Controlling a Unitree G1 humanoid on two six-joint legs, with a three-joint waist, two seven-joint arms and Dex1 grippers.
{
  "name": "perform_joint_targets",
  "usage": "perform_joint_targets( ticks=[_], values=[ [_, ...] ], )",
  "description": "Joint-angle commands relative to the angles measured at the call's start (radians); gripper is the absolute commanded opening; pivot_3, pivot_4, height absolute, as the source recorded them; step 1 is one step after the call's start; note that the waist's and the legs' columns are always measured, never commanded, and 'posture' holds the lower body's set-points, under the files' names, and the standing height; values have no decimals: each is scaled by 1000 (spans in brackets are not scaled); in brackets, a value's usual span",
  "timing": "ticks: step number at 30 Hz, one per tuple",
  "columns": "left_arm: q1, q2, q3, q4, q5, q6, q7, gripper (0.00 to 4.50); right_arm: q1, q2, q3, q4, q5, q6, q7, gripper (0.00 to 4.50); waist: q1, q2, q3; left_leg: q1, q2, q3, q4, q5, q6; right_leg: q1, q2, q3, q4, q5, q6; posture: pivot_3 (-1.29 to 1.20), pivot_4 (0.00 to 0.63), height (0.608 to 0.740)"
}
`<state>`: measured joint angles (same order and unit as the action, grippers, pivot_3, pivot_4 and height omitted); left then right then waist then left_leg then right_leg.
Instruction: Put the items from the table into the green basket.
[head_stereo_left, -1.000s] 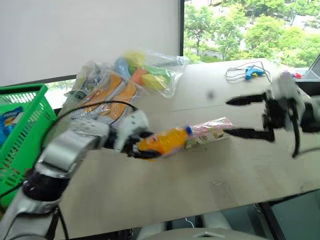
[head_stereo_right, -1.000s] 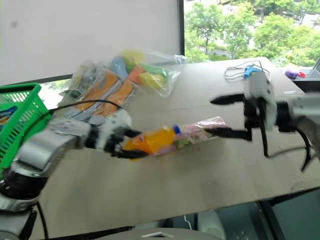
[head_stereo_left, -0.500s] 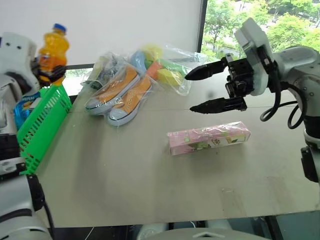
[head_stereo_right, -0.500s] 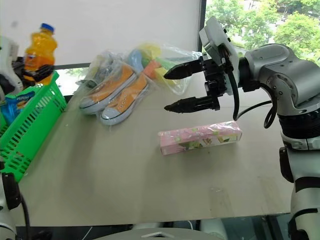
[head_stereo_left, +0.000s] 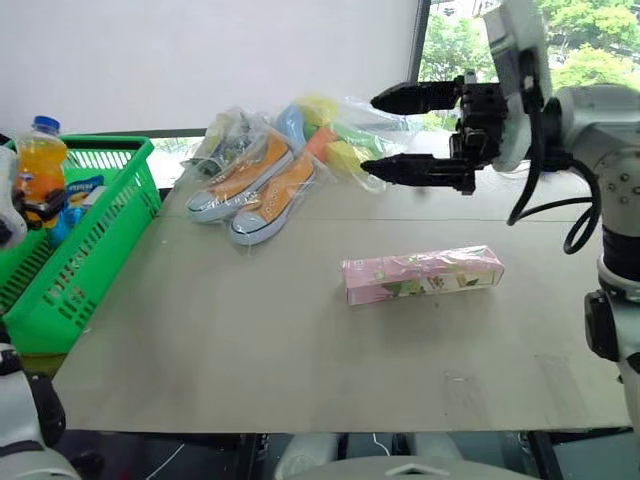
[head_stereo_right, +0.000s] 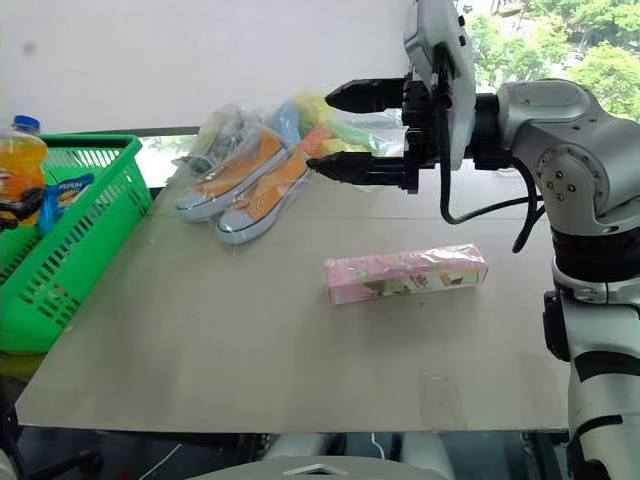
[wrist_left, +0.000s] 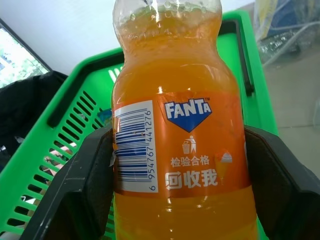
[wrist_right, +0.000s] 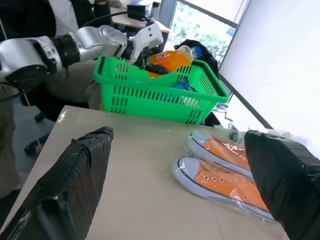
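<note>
Left gripper has carried the orange Fanta bottle from table to over the green basket, still clamped on it, pink floral box mid-table, bagged orange sneakers beyond, right gripper hovering empty, jaws apart.

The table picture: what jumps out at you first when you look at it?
Probably the orange Fanta bottle, gripped by the left hand over the bright green basket at the table's left edge. Next, the right hand hanging open above the table, near the bagged orange sneakers. Below it, a long pink floral box lies alone mid-table.
</note>
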<state>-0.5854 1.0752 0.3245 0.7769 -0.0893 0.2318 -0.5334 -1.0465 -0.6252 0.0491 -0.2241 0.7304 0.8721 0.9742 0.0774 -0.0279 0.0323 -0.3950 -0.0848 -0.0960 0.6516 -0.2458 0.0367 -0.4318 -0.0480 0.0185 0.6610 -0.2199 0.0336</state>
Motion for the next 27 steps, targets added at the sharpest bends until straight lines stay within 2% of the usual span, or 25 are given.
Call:
perform_joint_targets(
  ticks=[1, 13, 14, 15, 16, 22, 25, 27],
  values=[
    [-41, 16, -5, 5, 15, -40, 22, 2992, -2, 6, -39, -37, 10, 5, -42, 4500, -5, -1, 0, 0, 0, 0, 0, 0, 0, 0, 0, 0, 0, 0, 0, 108, 0, 740],
    [5, -37, 37, 20, -22, -32, 80, 2992, -3, 29, -19, -53, 0, -15, -50, 4500, -12, -1, -1, 0, 1, 1, -1, 1, 2, -1, 1, 1, 0, 0, 0, 105, 0, 740],
    [1, -36, 41, 30, -28, -28, 78, 3792, 0, 27, -18, -54, 0, -14, -47, 4500, -12, -1, -1, 0, 1, 1, -1, 1, 2, -1, 1, 2, 0, 0, 0, 106, 0, 740],
    [0, -36, 43, 37, -32, -24, 74, 4000, 5, 24, -18, -56, 1, -13, -43, 4500, -12, -1, -1, 0, 1, 1, -1, 1, 2, -1, 1, 2, 0, 0, 0, 106, 0, 740],
    [2, -32, 38, 39, -25, -33, 74, 4454, 9, 22, -18, -57, 2, -11, -41, 4500, -12, 0, -1, 1, 1, 1, -1, 1, 2, -1, 1, 2, 1, 0, 0, 103, 0, 740],
    [-20, -28, 43, 20, -13, -102, 128, 4454, 16, 21, -19, -51, -1, -9, -42, 4500, -13, 0, -1, 1, 1, 2, -1, 1, 2, -1, 1, 3, 1, 0, 0, 99, 0, 740],
    [-61, -116, 56, -215, -134, -64, 50, 4454, 59, -11, -37, -70, 3, -8, -34, 4500, -3, -3, -3, 1, 1, 1, -1, 1, 2, 0, 1, 2, 0, 0, 0, 87, 0, 740],
    [-63, -148, 41, -300, -170, -18, 3, 4454, 69, -18, -36, -73, 1, -8, -40, 4500, 1, -3, -3, -1, 1, 0, 1, 1, 2, 0, -1, -1, -1, 0, 0, 70, 0, 740]
  ],
)
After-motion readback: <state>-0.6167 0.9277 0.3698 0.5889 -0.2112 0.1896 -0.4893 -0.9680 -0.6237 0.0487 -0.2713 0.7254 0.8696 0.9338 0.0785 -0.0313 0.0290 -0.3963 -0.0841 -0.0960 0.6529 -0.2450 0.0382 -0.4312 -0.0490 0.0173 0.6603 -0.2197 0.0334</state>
